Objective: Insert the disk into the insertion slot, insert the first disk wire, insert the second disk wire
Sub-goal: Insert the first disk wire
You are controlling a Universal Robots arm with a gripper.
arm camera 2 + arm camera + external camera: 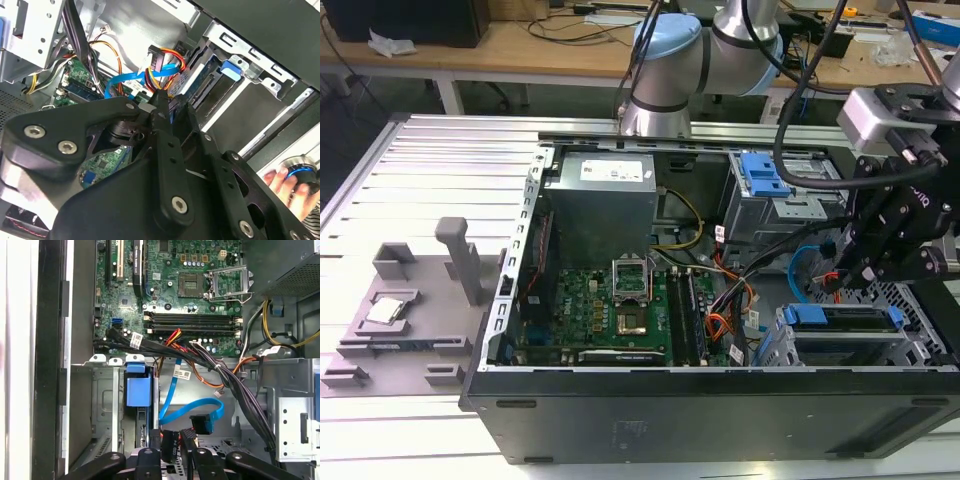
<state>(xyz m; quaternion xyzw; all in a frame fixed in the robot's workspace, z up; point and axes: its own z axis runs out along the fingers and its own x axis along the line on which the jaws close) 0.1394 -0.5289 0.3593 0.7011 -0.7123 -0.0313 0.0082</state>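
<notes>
— Fingers (161, 106) on the gripper (170, 102): parted or clamped?
— Parted by a narrow gap, gripping neither plug; poised just beside the exposed end of the disk (202, 80), deep in the open computer case (720, 410) lying on its side.
— Disk's whereabouts?
— Seated in the insertion slot (850, 348), the perforated grey cage in the case corner at the exterior view's right, blue carrier ends showing at both sides.
— First disk wire (159, 56)?
— Not plugged in: orange and red strands ending in a dark plug, hanging just beyond the fingertips in the second wrist view, apart from the disk.
— Second disk wire (172, 390)?
— Curled in a bright-blue loop beside the cage, dark plug free and just beside one finger in the first wrist view.
— Anything else worth noting?
— Green motherboard (610, 310) and grey power supply (600, 200) in the case's other half; grey fixture (410, 300) on the ribbed table (420, 160) at the exterior view's left; a person's hand (287, 187) at a blue-ringed knob (300, 175) beyond the case wall
</notes>
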